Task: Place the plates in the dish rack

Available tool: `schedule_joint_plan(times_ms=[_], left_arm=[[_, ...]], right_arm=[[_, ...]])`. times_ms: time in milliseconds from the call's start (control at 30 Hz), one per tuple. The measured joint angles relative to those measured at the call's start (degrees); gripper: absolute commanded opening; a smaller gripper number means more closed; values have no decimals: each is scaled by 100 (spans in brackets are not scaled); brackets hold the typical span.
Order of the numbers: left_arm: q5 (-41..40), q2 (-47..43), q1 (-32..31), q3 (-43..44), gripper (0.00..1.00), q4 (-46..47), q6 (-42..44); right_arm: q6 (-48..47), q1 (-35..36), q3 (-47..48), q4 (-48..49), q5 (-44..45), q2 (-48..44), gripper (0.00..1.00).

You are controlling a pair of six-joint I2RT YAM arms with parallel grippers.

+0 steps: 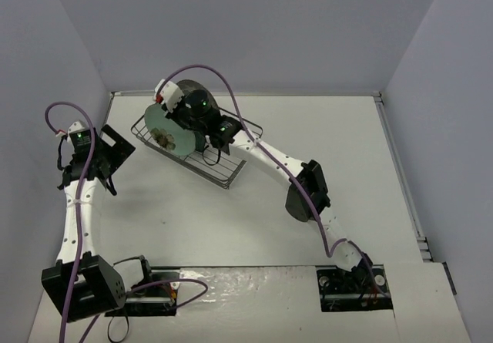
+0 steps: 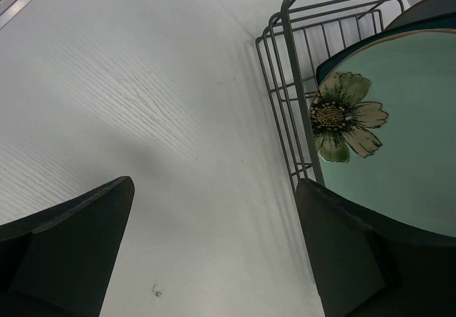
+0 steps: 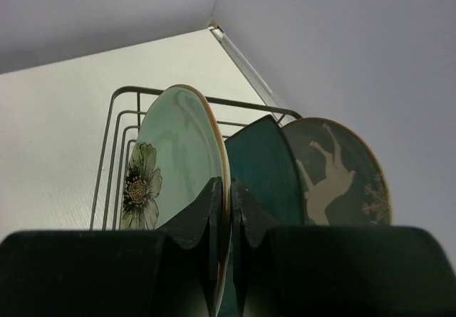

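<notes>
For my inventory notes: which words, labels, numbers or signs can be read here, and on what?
None: no readable text in any view.
The round pale mint-green plate bears only a flower, the round dark grey-brown plate only a pale deer; the square dark teal plate and dark wire dish rack show no label.

Rack [image 1: 222, 172]: dark wire basket on the counter [image 1: 323, 135]. Three plates stand on edge inside it, side by side. Mint plate [image 3: 178, 142], round, flower mark; teal plate [image 3: 260, 167], square, in the middle; deer plate [image 3: 342, 182], round, grey-brown.
</notes>
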Motion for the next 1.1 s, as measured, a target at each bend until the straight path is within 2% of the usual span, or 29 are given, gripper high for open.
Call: schedule_joint_plan(times_ms=[333,967,1100], left_arm=[[17,-85,0,-5,97,7,4],[61,-156,0,-93,97,25,9],[61,-179,0,-96,97,25,10]], right_arm=[[-666,381,-7,540,911,326,0],[-731,370,-638,1204,712,324,0],[-704,370,-795,1426,641,324,7]])
